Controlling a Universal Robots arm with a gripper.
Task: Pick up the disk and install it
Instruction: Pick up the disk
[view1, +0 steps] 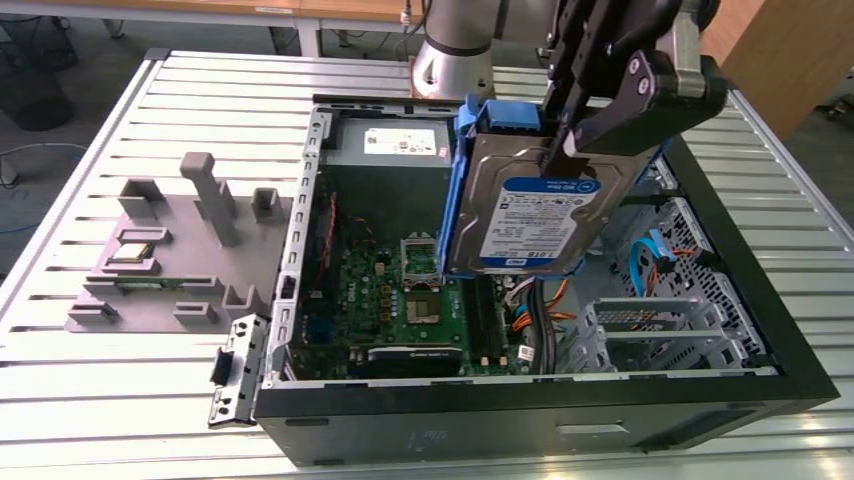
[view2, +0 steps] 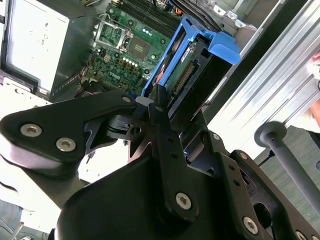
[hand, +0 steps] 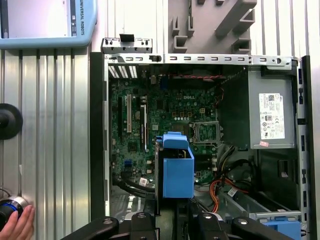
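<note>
My claw (view1: 567, 150) is clamped on the disk (view1: 534, 215), which hangs on edge above the open computer case (view1: 534, 425), over its motherboard (view1: 387, 300). I judge a firm grip best, with the blue rails (view1: 467, 150) squared and the orange cables (view1: 558, 316) avoided.

The flat silver-metal disk (view1: 523, 205) has a dull bare casing, a smooth blue-and-white paper label (view1: 545, 225) and blue plastic side rails (view1: 497, 118). The matt black end effector (view1: 561, 150) carries bright steel screws (view2: 183, 200). The ribbed pale aluminium tabletop (view1: 134, 400) has a satin sheen. The black computer case (view1: 534, 425) is smooth painted metal; the grey fixture block (view1: 160, 270) is matt plastic.
</note>
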